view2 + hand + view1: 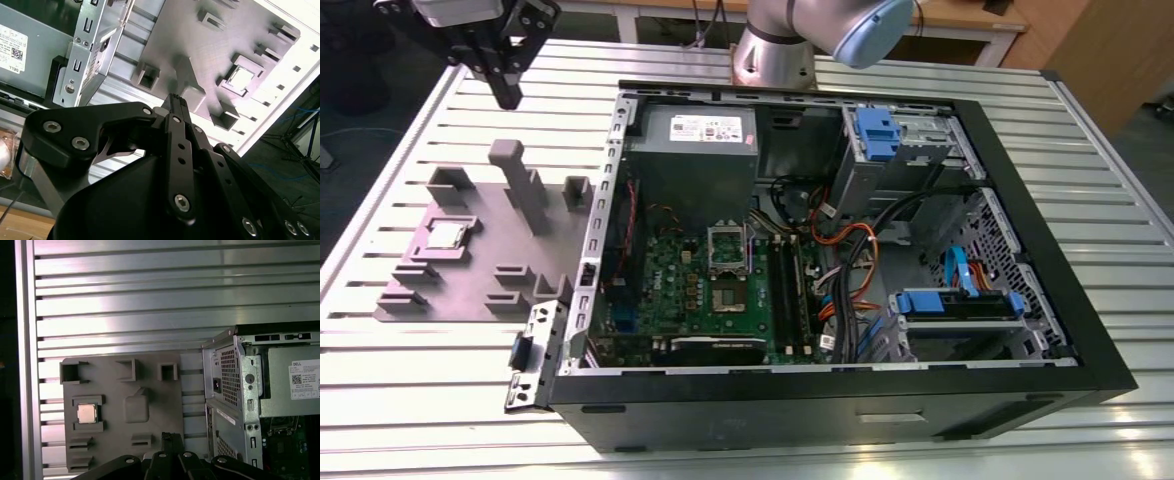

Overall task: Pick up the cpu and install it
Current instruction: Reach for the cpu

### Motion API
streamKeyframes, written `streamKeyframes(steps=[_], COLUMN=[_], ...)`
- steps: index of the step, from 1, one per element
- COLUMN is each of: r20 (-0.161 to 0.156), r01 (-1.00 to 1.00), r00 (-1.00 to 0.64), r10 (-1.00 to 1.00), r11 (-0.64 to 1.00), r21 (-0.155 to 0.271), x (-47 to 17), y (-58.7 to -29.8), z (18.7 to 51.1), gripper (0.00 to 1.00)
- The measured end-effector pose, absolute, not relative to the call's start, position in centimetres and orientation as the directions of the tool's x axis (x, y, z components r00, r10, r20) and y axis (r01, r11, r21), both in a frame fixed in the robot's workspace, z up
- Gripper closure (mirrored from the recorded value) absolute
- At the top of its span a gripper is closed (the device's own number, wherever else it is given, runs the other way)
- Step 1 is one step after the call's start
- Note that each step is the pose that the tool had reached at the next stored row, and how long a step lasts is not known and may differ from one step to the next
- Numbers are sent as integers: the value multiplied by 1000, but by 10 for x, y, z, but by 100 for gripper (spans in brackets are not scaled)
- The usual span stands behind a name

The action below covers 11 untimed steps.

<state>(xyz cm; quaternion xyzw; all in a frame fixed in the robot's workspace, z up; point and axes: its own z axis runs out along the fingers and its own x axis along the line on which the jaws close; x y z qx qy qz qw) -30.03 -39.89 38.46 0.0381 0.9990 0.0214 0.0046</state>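
Hovers near grey fixture, gripper empty with fingers pressed together, apart from cpu; lowered shut, could knock cpu from its pocket.

Brightly lit, with glare streaking the slatted surface in the first wrist view, dimmer inside the computer case.
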Motion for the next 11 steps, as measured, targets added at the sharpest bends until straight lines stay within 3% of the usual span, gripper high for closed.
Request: streamKeyframes(steps=[11], r20=[-8], r01=[76], r00=[-997], r10=[76], r11=[996], r21=[43], x=[-308], y=[-399], z=[384], gripper=[89])
